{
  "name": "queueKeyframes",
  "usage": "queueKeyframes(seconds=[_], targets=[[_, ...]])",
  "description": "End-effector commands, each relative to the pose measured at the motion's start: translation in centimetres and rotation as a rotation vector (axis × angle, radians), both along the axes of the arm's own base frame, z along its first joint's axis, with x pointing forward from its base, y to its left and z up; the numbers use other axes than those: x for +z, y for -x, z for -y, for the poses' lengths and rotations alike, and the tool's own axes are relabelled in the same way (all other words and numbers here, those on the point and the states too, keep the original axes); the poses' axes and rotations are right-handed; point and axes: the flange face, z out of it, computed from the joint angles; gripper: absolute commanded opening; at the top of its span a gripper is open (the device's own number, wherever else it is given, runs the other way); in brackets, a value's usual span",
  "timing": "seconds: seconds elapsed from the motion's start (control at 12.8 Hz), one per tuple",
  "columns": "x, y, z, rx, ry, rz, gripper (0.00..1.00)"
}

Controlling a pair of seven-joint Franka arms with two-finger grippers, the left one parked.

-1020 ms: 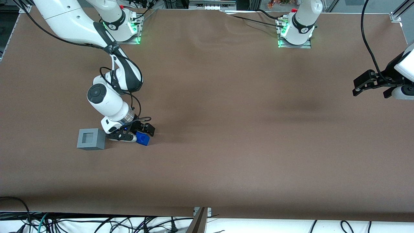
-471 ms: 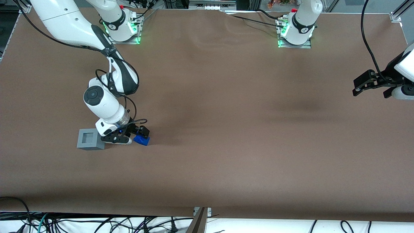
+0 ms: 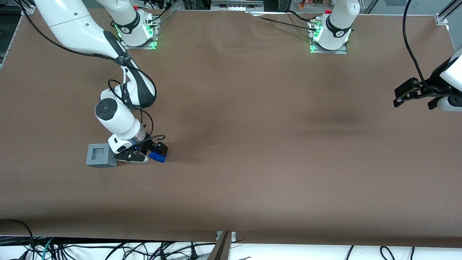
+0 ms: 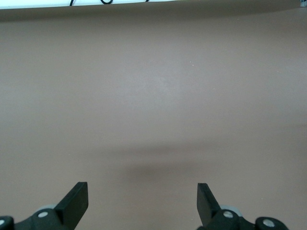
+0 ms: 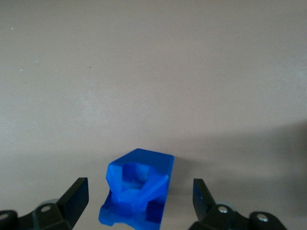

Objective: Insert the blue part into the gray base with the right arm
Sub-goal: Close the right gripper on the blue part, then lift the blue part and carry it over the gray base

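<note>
At about the same height as earlier, the claw [image 3: 151,154] gapes wide around the blue part [image 3: 157,156] on brown tabletop [image 3: 274,144].

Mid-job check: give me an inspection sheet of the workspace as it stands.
Surface: brown table, slightly rippled.
Job's things: blue part lies on the table, not inserted; gray base stands beside it, recess empty.
Clutter: nothing seen.
Grippers: gripper low at the table, jaws open, one on each side of the blue part, not touching it.
Cables: a black cable crosses the table's edge farthest from the front camera; a tangle lies below the nearest edge.
Surroundings: metal frame at the table's corner.
</note>
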Motion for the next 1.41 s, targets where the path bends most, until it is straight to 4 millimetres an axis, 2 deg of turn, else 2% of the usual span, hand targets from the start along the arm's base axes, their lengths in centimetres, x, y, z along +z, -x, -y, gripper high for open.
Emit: queueKeyframes(seconds=[0.0, 0.24, 0.31, 0.47, 0.63, 0.71, 0.78, 0.94, 1.1, 1.25, 1.33], targets=[[-0.4, -1.0, -0.7, 0.000, 0.006, 0.009, 0.94], [-0.8, -1.0, -0.6, 0.001, 0.008, 0.005, 0.86], [-0.8, -1.0, -0.6, 0.001, 0.008, 0.005, 0.79], [-0.8, -1.0, -0.4, 0.001, 0.011, 0.004, 0.61], [-0.3, -1.3, 0.7, 0.014, 0.037, 0.009, 0.34], [0.7, -1.3, 1.1, 0.019, 0.057, -0.012, 0.23], [2.6, -1.2, 1.8, 0.040, 0.081, -0.028, 0.22], [7.3, -1.3, 5.8, 0.108, 0.135, -0.065, 0.22], [11.1, -1.1, 9.8, 0.199, 0.179, -0.088, 0.24], [12.8, -1.3, 14.2, 0.308, 0.210, -0.079, 0.25], [13.0, -1.4, 16.3, 0.349, 0.209, -0.077, 0.25]])
